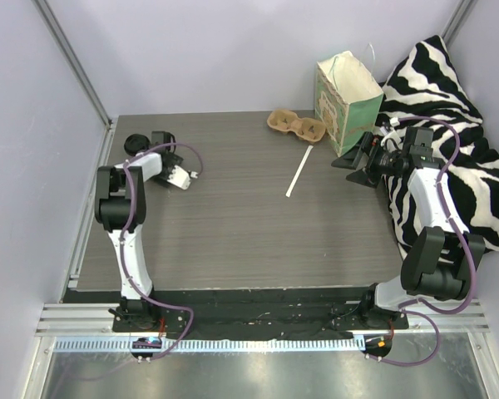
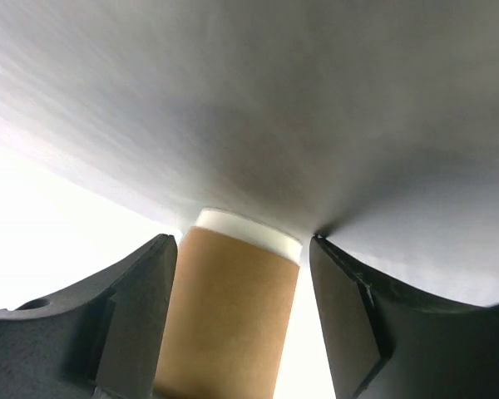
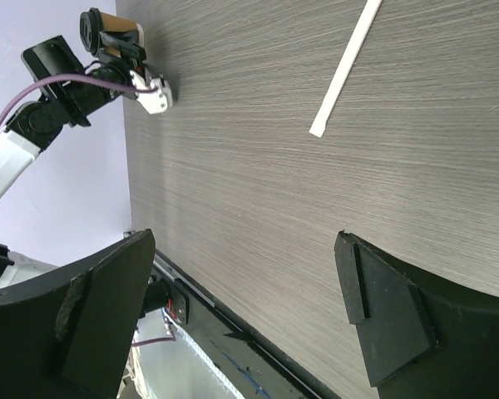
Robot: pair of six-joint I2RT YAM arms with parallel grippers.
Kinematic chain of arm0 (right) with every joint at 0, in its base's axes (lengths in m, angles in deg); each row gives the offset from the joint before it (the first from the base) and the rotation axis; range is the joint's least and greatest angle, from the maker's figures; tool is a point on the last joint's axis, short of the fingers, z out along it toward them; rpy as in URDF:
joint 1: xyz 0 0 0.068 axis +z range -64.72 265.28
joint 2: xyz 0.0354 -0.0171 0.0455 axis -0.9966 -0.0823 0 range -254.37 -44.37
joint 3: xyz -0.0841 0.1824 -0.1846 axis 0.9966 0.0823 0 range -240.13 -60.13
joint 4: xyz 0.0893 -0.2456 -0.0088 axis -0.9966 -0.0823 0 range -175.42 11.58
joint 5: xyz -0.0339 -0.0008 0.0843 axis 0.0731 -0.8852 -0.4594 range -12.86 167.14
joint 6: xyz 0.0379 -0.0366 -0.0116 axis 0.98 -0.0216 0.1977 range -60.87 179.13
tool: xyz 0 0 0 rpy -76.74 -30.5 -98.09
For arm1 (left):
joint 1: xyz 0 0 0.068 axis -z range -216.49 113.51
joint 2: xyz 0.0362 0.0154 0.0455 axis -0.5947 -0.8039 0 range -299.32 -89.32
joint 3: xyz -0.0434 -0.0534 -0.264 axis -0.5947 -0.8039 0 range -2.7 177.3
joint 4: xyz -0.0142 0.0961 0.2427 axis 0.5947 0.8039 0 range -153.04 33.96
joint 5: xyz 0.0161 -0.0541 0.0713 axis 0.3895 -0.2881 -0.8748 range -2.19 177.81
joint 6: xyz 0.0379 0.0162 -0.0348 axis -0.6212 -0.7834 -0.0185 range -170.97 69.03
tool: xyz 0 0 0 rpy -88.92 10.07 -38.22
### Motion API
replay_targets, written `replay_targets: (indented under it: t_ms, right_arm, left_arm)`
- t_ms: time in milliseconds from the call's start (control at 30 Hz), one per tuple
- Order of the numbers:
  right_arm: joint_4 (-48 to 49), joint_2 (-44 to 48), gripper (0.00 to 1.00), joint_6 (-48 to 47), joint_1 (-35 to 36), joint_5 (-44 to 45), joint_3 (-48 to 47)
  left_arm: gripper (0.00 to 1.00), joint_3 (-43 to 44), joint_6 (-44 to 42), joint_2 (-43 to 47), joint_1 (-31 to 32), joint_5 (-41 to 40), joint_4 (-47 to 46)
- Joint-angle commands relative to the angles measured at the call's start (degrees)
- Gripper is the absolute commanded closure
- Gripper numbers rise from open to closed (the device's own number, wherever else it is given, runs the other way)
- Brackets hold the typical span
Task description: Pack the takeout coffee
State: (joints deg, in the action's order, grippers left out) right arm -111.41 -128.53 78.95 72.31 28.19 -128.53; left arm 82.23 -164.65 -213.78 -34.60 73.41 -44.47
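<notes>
Left gripper [image 2: 241, 243]: fingers spread astride takeout coffee [image 2: 233, 307], one side not touching. Right gripper [image 3: 243, 241] gapes beside mint-green paper bag [image 1: 349, 100]. Uneven closing could topple the coffee, well apart from that bag.

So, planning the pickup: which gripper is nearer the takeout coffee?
Left. The left gripper straddles the takeout coffee; the right gripper hangs open across the table, beside the green paper bag.
</notes>
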Motion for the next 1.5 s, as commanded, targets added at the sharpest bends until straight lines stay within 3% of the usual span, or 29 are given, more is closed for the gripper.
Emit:
replay_targets:
  t_ms: [0, 233, 333, 400, 467, 500, 567, 600, 733, 833, 933, 1100, 1467]
  right_arm:
    - [2.14, 2.16, 0.0, -0.74, 0.49, -1.85, -0.5]
    - [-3.2, 2.69, 0.0, -8.2, 6.28, 2.34, -4.89]
    - [-5.49, 1.37, 0.0, -14.35, 11.9, 9.36, -9.63]
    - [-6.12, -1.52, 0.0, -18.83, 16.19, 13.51, -14.8]
    - [-6.21, -5.81, 0.01, -23.2, 18.32, 19.99, -18.77]
    - [-6.21, -7.41, 0.01, -24.72, 20.33, 22.21, -22.7]
    - [-6.12, -11.01, 0.02, -27.18, 21.67, 27.38, -26.41]
    - [-5.94, -14.51, 0.03, -29.89, 22.37, 28.63, -29.83]
    - [-4.8, -24.28, 0.08, -36.76, 24.92, 34.43, -37.4]
    - [-2.52, -31.21, 0.1, -41.67, 26.24, 40.76, -42.33]
    - [-0.85, -38.06, 0.11, -43.54, 26.86, 44.9, -47.69]
    - [1.35, -46.87, 0.12, -48.81, 26.77, 50.51, -55.6]
    - [6.18, -56.55, 0.17, -55.76, 26.95, 54.22, -59.48]
  left_arm:
    - [0.3, -4.24, -4.54, 7.37, 5.4, 9.37, 7.35]
    - [0.28, -7.58, 11.89, 17.04, 15.24, 18.95, 12.97]
    - [0.28, -6.01, 23.92, 20.21, 19.11, 23.35, 15.61]
    - [0.28, -1.27, 37.0, 21.1, 20.61, 28.59, 18.59]
    - [0.28, 2.94, 47.19, 21.63, 20.61, 32.83, 23.34]
    - [0.28, 5.75, 56.9, 21.89, 20.44, 34.94, 24.14]
    - [0.3, 6.48, 65.83, 24.42, 19.21, 38.28, 23.45]
    - [0.3, 5.61, 74.75, 25.84, 18.33, 41.0, 22.66]
    - [0.26, 2.71, 94.29, 31.99, 14.55, 52.67, 16.25]
    - [0.25, 2.0, 102.49, 35.42, 13.67, 55.69, 15.8]
    - [0.23, -0.19, 107.08, 38.59, 13.67, 57.63, 13.87]
    - [0.23, -0.99, 106.48, 39.91, 13.67, 57.64, 16.15]
    - [0.23, 0.94, 107.18, 38.16, 13.32, 52.1, 16.06]
